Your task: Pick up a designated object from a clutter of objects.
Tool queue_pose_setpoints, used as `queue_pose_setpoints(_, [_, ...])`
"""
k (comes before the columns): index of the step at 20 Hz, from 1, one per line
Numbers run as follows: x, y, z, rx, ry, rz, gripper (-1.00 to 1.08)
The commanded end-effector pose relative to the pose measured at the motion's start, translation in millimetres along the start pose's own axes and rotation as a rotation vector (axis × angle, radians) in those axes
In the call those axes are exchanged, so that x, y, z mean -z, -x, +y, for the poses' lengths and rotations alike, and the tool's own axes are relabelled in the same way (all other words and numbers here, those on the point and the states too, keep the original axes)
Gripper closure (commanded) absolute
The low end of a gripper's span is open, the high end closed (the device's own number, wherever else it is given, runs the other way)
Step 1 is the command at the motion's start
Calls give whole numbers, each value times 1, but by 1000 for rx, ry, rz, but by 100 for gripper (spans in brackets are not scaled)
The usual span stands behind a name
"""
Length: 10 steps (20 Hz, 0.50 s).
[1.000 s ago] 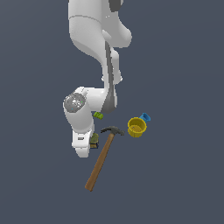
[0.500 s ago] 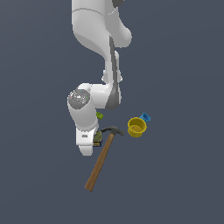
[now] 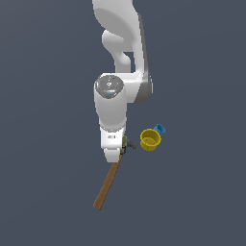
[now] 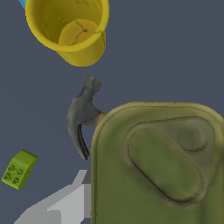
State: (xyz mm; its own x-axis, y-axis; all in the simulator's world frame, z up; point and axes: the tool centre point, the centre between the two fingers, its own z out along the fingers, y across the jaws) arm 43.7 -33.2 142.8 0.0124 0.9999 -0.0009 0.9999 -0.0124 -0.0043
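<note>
Wrist view shows your gripper (image 4: 65, 205) holding the can above the floor, over the hammer (image 4: 83, 120): next, you should keep hold of it and carry on moving it.

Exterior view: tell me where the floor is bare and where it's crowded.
Bare: the broad grey floor on the exterior view's left, and beyond the wooden hammer handle. Crowded: the round yellow cup and small blue piece.

A simulator's bare scene: flat dark grey-blue ground (image 3: 43, 144) everywhere, no room or furniture.
</note>
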Motion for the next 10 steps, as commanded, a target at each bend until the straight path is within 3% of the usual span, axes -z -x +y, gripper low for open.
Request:
queue_pose_setpoints(1, [25, -23, -2, 1, 5, -1, 108])
queue_pose_setpoints(10, [110, -106, -10, 1, 5, -2, 108])
